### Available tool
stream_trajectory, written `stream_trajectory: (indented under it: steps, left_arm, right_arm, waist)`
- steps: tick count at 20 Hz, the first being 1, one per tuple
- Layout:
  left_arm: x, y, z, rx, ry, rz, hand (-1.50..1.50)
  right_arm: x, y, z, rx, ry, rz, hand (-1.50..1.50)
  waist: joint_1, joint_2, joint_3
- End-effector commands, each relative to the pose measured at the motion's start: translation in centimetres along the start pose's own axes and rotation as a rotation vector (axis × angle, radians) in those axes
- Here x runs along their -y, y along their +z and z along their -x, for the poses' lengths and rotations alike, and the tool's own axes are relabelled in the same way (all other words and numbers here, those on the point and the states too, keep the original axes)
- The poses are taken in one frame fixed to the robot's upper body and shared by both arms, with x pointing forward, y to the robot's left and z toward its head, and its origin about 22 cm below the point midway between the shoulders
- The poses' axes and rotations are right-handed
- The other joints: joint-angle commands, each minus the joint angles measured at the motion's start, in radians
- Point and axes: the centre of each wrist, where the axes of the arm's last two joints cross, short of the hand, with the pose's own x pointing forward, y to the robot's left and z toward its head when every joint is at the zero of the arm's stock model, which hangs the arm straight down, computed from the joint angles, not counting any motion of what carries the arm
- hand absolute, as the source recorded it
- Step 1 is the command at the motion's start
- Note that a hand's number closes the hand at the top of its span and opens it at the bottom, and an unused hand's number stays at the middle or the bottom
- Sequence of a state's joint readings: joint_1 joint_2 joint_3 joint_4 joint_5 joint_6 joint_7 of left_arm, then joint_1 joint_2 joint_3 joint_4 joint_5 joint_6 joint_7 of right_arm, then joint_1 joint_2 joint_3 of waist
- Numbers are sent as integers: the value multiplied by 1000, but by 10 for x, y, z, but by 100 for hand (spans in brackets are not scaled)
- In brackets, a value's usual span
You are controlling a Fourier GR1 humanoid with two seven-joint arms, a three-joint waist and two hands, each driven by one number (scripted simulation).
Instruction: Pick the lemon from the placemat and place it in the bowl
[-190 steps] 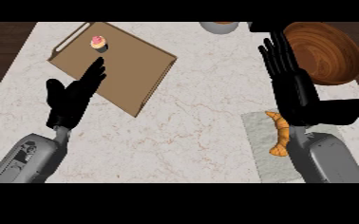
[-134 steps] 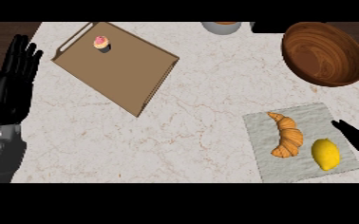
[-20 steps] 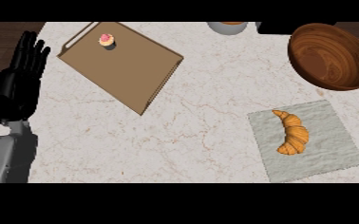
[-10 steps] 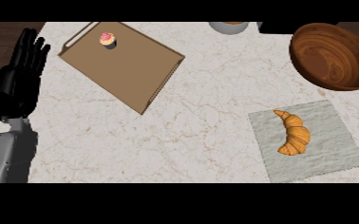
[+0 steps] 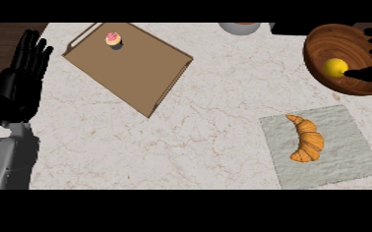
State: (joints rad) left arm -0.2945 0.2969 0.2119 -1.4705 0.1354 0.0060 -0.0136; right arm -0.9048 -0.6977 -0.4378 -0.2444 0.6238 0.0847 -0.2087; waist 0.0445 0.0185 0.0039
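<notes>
left hand (image 5: 23, 81) rests at the left edge, fingers straight and open, well apart from everything | cutting board (image 5: 134, 64) with cupcake (image 5: 112, 39) | croissant (image 5: 306, 137) alone on placemat (image 5: 341, 162) | lemon (image 5: 335, 67) sits in bowl (image 5: 327, 42), just left of right hand (image 5: 357, 73), whose fingers' state I cannot tell; right hand nearer

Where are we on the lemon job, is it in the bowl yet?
Nearly done. The lemon is off the placemat and inside the wooden bowl; only the croissant lies on the placemat. In hand: the right hand shows only as dark fingers at the view's right edge beside the lemon; grip unclear. Left: confirm release and pull that hand clear. The left hand rests open at the left edge.
</notes>
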Motion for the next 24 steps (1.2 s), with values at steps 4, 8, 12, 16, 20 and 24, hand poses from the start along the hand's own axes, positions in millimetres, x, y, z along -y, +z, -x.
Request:
stream_trajectory:
  steps: [4,8,12,16,20,24]
  left_arm:
    - [-4,-3,-2,-2,2,1,0]
    - [1,-7,-10,13,8,-3,0]
    - [6,12,4,-6,11,19,0]
    - [7,5,5,1,-2,-13,0]
    - [-4,3,-2,6,2,-23,0]
    - [3,4,-6,-4,2,-14,0]
  right_arm:
    - [4,5,15,114,-214,254,-150]
    - [40,9,13,91,-325,395,-150]
    - [82,35,52,29,-348,462,-150]
    - [103,58,83,42,-437,509,-150]
    - [123,83,109,42,-487,526,-150]
    - [137,114,141,63,-491,507,-150]
  waist:
    - [-6,5,1]
    - [-3,2,1]
    - [-3,1,1]
    - [-12,5,3]
    - [-12,3,4]
    - [-20,2,8]
